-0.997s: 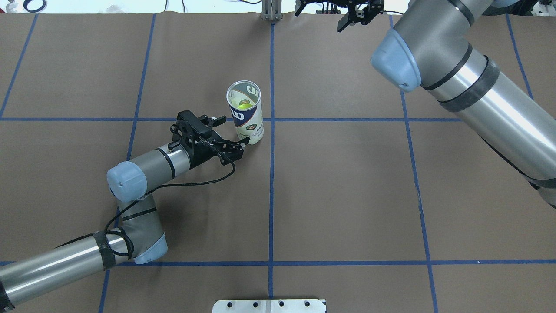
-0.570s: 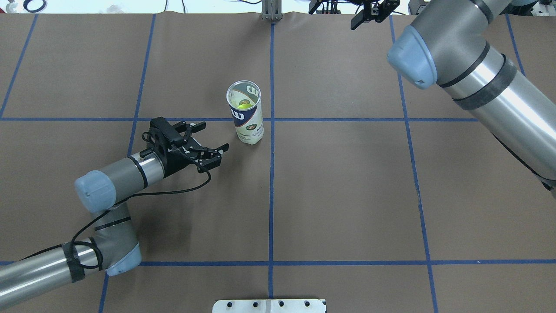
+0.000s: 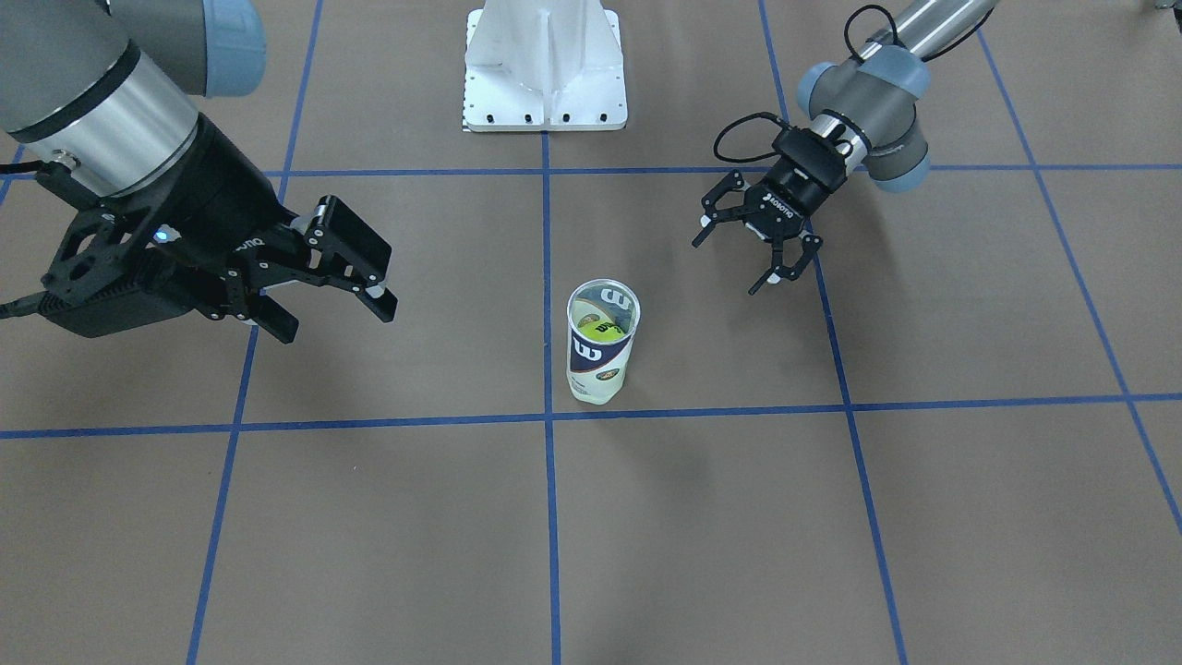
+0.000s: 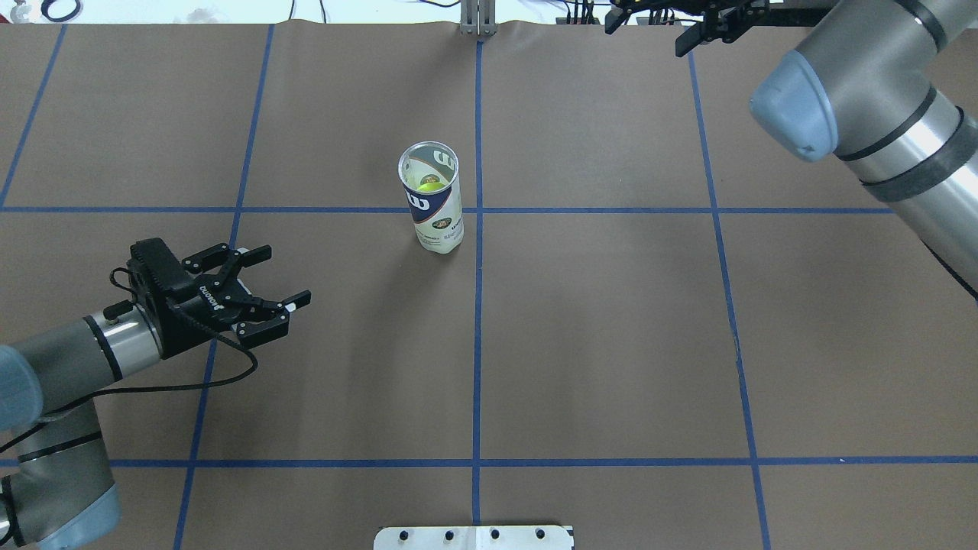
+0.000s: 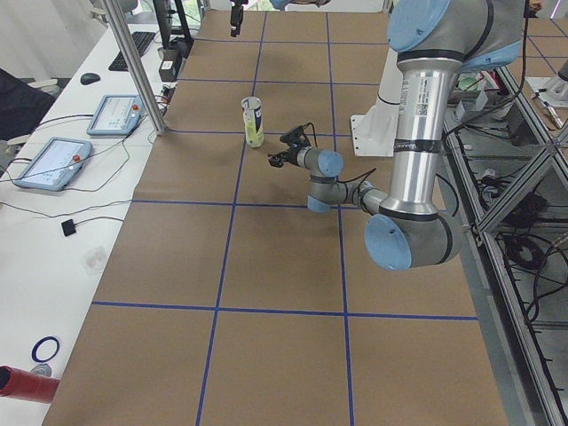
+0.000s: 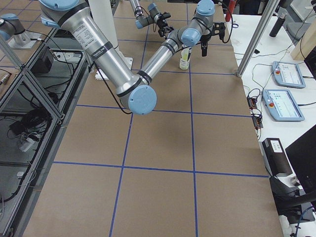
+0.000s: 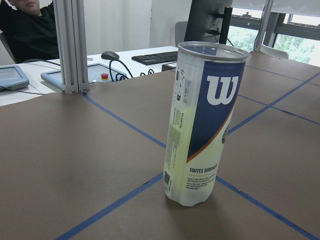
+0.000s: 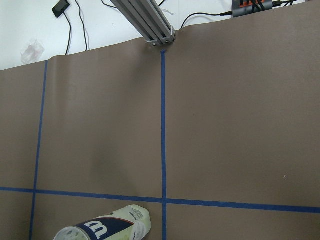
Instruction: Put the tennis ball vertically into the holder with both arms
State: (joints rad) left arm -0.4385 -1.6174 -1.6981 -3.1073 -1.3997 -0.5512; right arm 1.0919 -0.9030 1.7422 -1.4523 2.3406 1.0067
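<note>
The holder [image 4: 432,200] is a clear can with a navy-and-white label. It stands upright near the table's centre line, open end up, and also shows in the front view [image 3: 601,346] and close up in the left wrist view [image 7: 204,125]. A yellow-green tennis ball [image 4: 429,184] sits inside it [image 3: 598,329]. My left gripper [image 4: 286,273] is open and holds nothing, low over the table and well to the left of the holder [image 3: 729,266]. My right gripper [image 3: 337,323] is open and holds nothing, raised high over the far side of the table [image 4: 644,40].
A white pedestal base [image 3: 545,83] stands at the robot's side of the table. An aluminium post [image 4: 477,19] rises at the far edge. Tablets [image 5: 53,160] and cables lie on the side table beyond it, and a person [image 7: 25,20] sits there.
My left gripper has drawn back from the holder's base, leftward and toward the robot, staying open. My right gripper has moved rightward along the far edge. The holder has not moved.
</note>
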